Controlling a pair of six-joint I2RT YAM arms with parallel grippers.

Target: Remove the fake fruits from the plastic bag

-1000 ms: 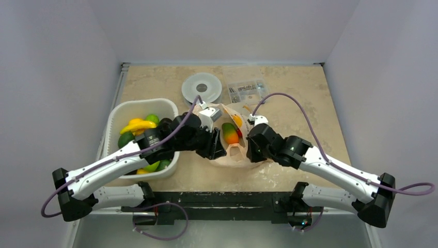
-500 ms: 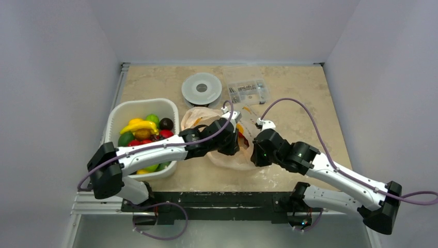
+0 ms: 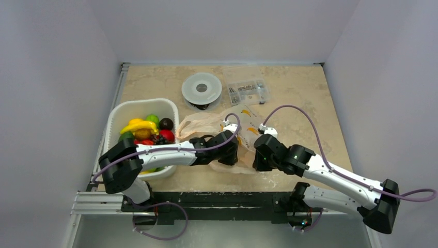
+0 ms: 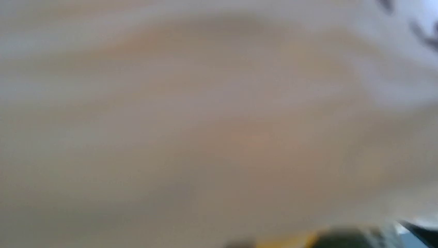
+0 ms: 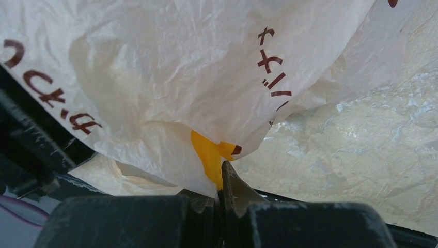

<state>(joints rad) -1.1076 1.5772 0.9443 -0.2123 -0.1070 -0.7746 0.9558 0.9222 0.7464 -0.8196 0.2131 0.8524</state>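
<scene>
The pale-peach plastic bag [image 3: 247, 125] lies crumpled in the middle of the table, one loop handle [image 3: 199, 122] spread to the left. My left gripper [image 3: 229, 148] is pushed into the bag's near side, its fingers hidden by the film. The left wrist view is a blur of peach film [image 4: 206, 103] with a yellow and dark strip [image 4: 289, 241] at the bottom edge. My right gripper [image 3: 256, 156] is shut on the bag's near right edge; the right wrist view shows its jaws [image 5: 221, 178] pinching the white film at a yellow print [image 5: 209, 155]. No fruit shows inside the bag.
A white bin [image 3: 114, 120] at the left holds several fake fruits [image 3: 143, 128], yellow, green, red and dark. A grey round spool [image 3: 202, 89] and a clear hard box of small parts [image 3: 249, 91] stand at the back. My left arm lies past the bin's near right corner.
My left arm came down at the bag and pushed into its near side. The mango seen in the open bag is now hidden. The bag has collapsed.
</scene>
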